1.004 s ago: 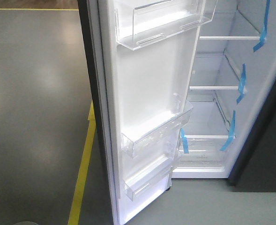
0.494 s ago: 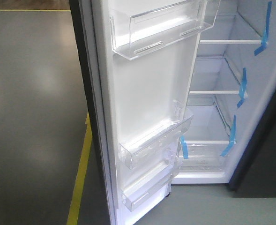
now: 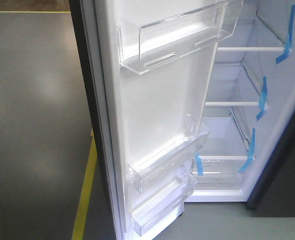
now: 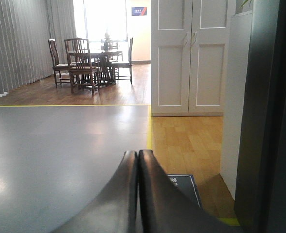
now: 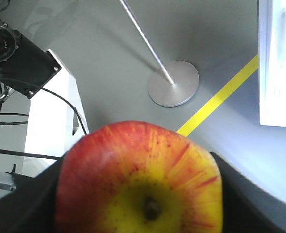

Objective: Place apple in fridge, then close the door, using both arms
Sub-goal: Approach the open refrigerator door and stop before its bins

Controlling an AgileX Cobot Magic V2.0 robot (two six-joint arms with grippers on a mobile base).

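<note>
One apple (image 5: 138, 170), round and glossy, red streaked over yellow, sits clamped in the right gripper (image 5: 140, 213) above the grey floor (image 5: 109, 58). The left gripper (image 4: 138, 156) has two smooth black fingers (image 4: 155, 194) pressed together, empty. The door (image 3: 157, 115) is open with three clear plastic bins (image 3: 177, 40); the fridge (image 3: 282, 115) shows three white shelves (image 3: 250, 49) and four blue tape strips (image 3: 261, 97).

Ahead of the left gripper (image 4: 138, 155), grey floor (image 4: 60, 141) runs to a yellow line (image 4: 65, 105), then wood boards (image 4: 191, 141). Far ahead-left, a dark dining table (image 4: 92, 52) and chairs (image 4: 79, 65) stand before a bright window (image 4: 101, 19); grey curtains (image 4: 16, 43) hang far left, a white-doored cabinet (image 4: 186, 58) ahead-right.
</note>
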